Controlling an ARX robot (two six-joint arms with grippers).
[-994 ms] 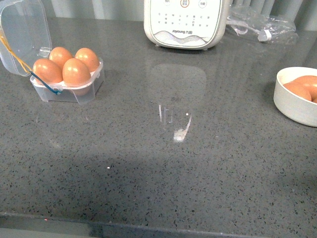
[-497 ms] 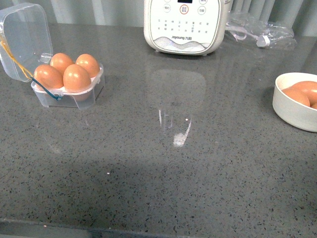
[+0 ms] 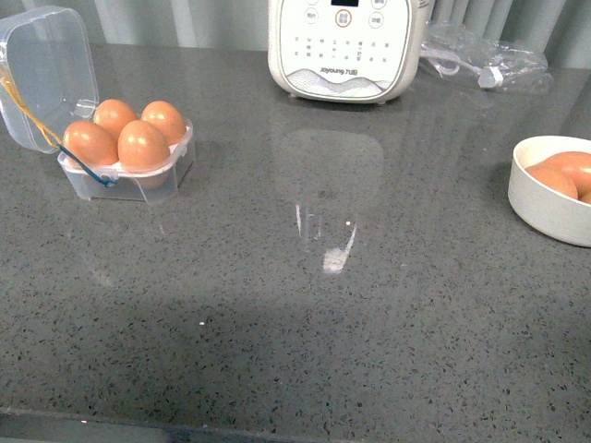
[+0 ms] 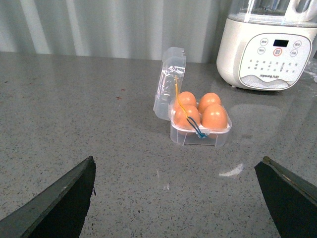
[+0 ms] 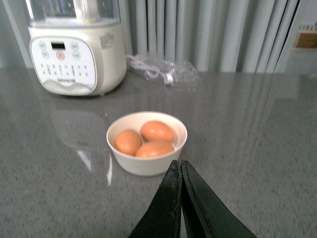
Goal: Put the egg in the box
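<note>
Grey counter (image 3: pixel 277 323) | box (image 3: pixel 138 183) lid up, eggs (image 3: pixel 143 145) upright | left tool (image 4: pixel 177 161) spread | right tool (image 5: pixel 180 163) closed

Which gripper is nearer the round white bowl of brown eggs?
Right. The right gripper, shut, sits just before the round white bowl; the left gripper, open, faces the clear plastic egg box across the grey stone counter.

Polished speckled stone-look counter (image 3: pixel 416 341), clear glossy plastic box (image 3: pixel 138 180), smooth eggs (image 3: pixel 143 145) with a soft sheen, matt white bowl (image 3: pixel 552 212), shiny cream plastic appliance (image 3: pixel 346 55).
</note>
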